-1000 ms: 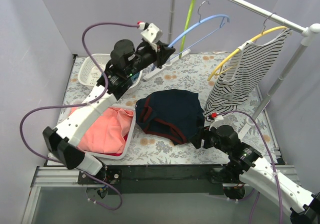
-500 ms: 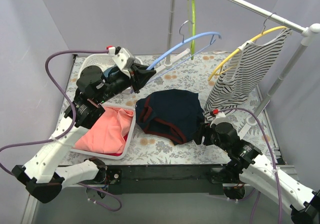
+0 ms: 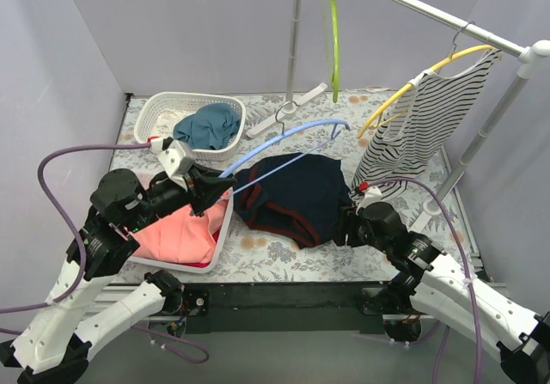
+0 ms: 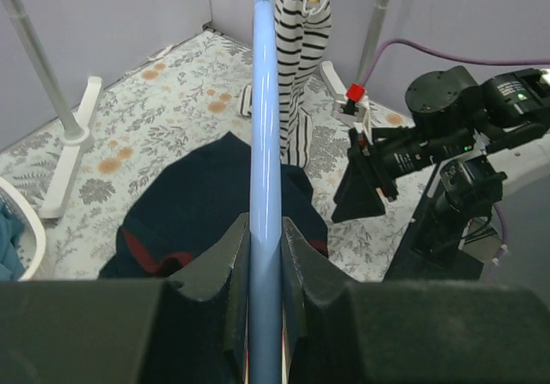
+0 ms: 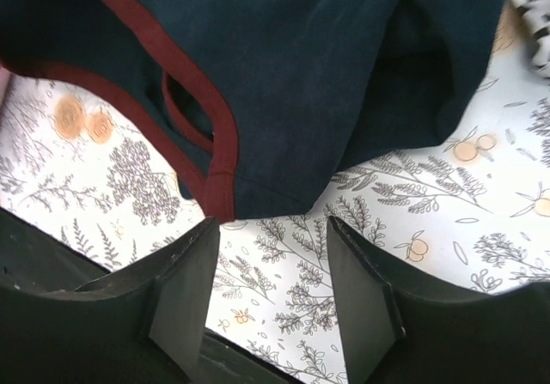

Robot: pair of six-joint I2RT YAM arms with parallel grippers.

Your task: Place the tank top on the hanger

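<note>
The hanger (image 4: 265,118) looks like smooth, glossy plastic; the tank top (image 5: 344,66) is soft matt cloth; the desk (image 5: 284,272) wears a matt floral-printed cover.

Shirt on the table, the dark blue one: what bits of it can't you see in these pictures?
- Chest lettering: the shirt lies crumpled, so no view shows any.
- Top camera: the hanger crosses its upper part.
- Right wrist camera: the picture's top edge cuts most of it off.
</note>
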